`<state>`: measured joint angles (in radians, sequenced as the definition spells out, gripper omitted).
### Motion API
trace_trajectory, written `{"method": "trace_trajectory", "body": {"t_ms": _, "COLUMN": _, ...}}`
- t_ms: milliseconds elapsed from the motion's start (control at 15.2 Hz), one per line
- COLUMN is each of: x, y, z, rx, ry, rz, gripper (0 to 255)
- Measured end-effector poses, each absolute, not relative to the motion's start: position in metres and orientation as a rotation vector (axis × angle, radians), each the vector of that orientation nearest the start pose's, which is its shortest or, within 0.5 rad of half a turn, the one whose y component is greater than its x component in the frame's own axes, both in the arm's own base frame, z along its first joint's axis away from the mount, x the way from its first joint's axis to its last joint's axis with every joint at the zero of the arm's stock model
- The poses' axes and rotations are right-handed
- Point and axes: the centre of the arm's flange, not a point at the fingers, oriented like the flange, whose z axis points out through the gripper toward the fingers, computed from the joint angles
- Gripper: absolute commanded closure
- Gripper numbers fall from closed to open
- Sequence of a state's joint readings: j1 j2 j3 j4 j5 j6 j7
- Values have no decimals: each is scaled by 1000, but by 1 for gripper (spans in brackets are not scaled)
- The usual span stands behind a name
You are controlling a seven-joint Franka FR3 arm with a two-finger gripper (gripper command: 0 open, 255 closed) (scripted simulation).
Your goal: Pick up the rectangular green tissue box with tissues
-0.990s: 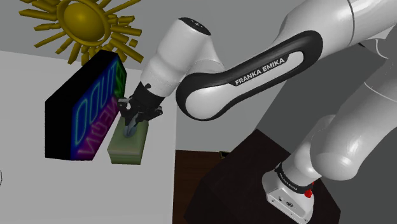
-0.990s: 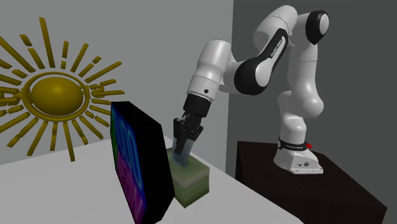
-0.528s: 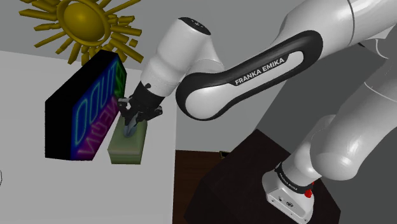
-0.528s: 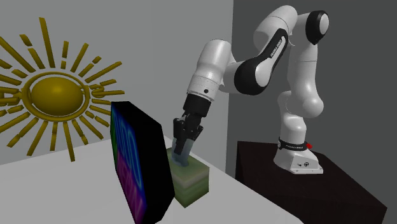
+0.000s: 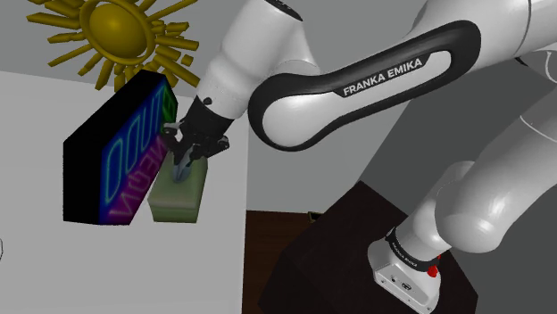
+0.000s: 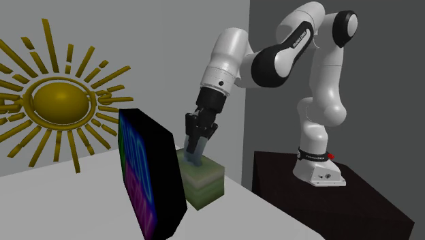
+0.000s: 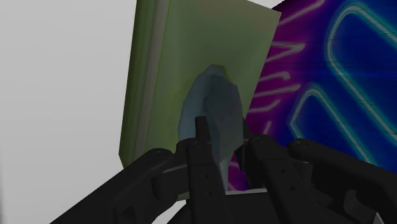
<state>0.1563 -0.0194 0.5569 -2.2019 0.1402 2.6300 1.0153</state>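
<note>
The pincer (image 6: 194,155) is closed on the pale tissue (image 7: 216,105) that sticks up from the top of the green tissue box (image 5: 177,202). The box is near the edge of the white surface (image 5: 89,268), just beside a black neon-lettered panel (image 5: 107,169). Cannot tell whether its base touches the surface.

Home: sun decor (image 6: 61,102), neon sign (image 5: 134,165)

Your gripper (image 6: 194,157) has risen a notch | tissue box (image 6: 203,184) comes up with it | elbow swung higher
</note>
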Motion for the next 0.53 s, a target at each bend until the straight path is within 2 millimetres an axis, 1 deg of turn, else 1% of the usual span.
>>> {"method": "trace_trajectory", "body": {"t_ms": 330, "x": 428, "y": 368, "z": 464, "rx": -2676, "ry": 551, "rz": -311, "gripper": 255}}
{"method": "trace_trajectory", "body": {"t_ms": 528, "x": 428, "y": 367, "z": 477, "rx": -2676, "ry": 551, "rz": -311, "gripper": 255}}
